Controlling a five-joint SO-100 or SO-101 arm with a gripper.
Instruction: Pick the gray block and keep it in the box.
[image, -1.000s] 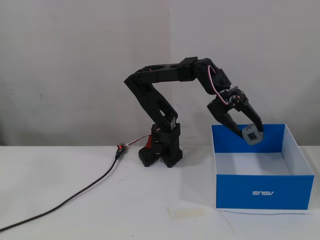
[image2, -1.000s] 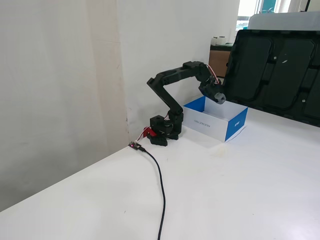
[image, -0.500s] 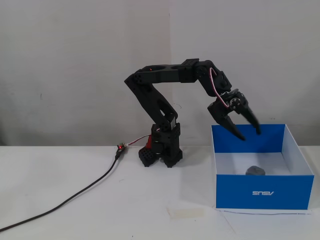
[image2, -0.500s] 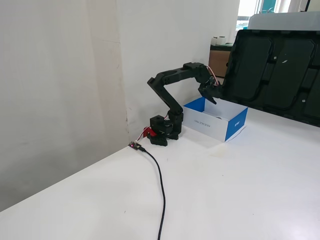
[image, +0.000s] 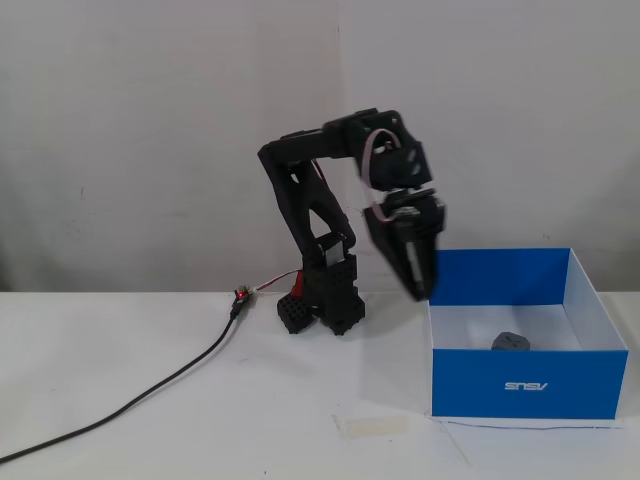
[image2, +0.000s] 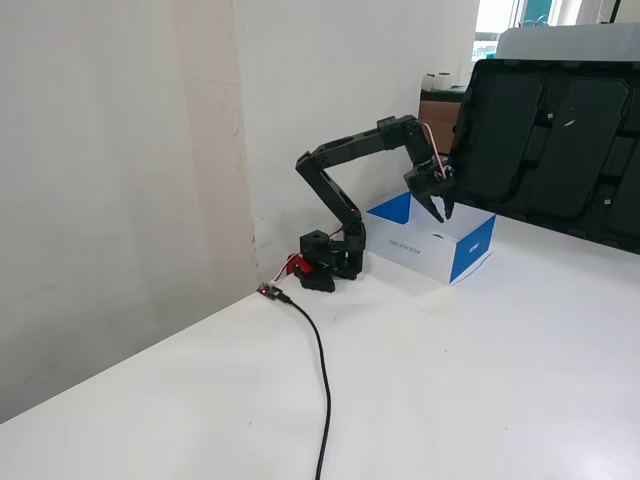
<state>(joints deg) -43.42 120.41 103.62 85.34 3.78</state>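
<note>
The gray block (image: 510, 341) lies inside the blue box (image: 480, 380) on its white floor, right of centre. The box stands on the white table at the right, with its ASUS logo facing a fixed view. It also shows in the other fixed view (image2: 470, 250), where the block is hidden by the box wall. My gripper (image: 421, 293) points down, raised above the box's left rear edge and apart from the block. It holds nothing. In the other fixed view the gripper (image2: 443, 214) shows its two tips slightly parted.
The arm's base (image: 325, 295) stands left of the box, against the wall. A black cable (image: 150, 390) runs from it across the table to the front left. A pale tape strip (image: 372, 426) lies in front of the box. A large black panel (image2: 560, 130) leans behind the box.
</note>
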